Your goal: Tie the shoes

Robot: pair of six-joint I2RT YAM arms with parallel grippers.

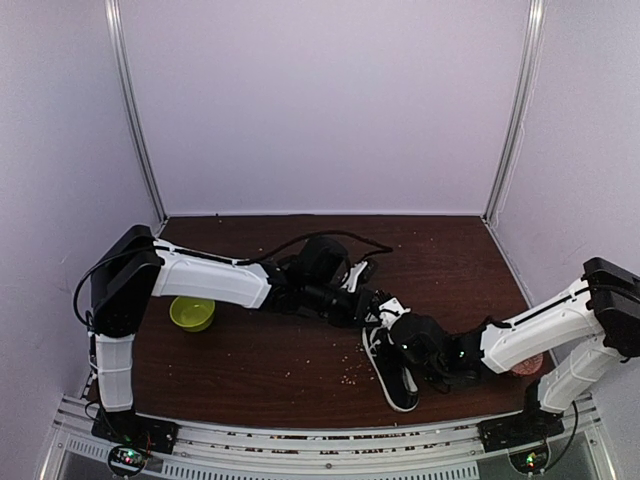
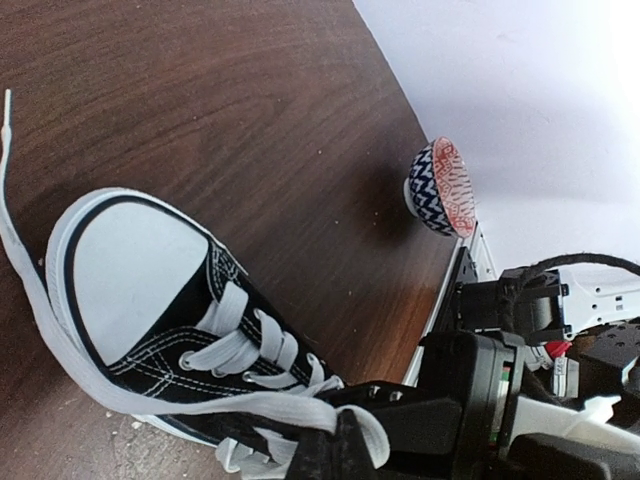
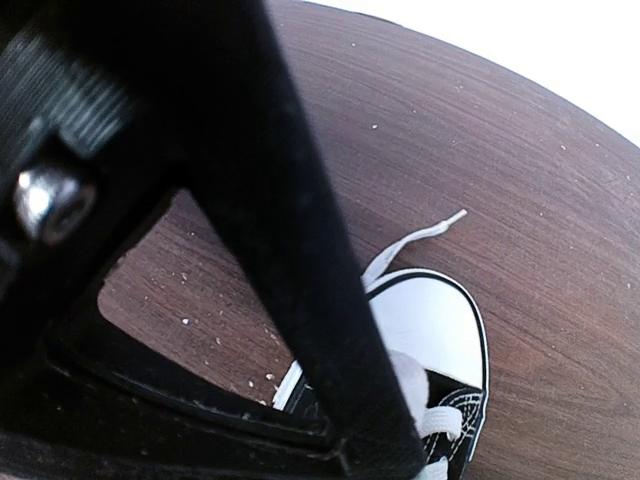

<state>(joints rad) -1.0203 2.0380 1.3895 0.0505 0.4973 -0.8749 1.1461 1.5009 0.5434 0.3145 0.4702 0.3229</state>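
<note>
Pale lilac walls (image 1: 320,100) enclose a dark wood-grain desk (image 1: 250,365) dotted with crumbs. At the left sits a yellow-green bowl (image 1: 192,312). Right of centre lies the black sneaker (image 1: 396,385), toe away from the near edge. Over it the left pincer (image 2: 345,450) is pressed together, pinching a white lace (image 2: 40,300). The right pincer (image 1: 402,335) is pressed together beside it. A patterned bowl (image 2: 445,190) stands far right.

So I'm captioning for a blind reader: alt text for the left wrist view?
A black sneaker with a white toe cap lies on a wooden table, one long white lace trailing past its toe. Beyond it, a patterned bowl sits near the table's edge.
</note>
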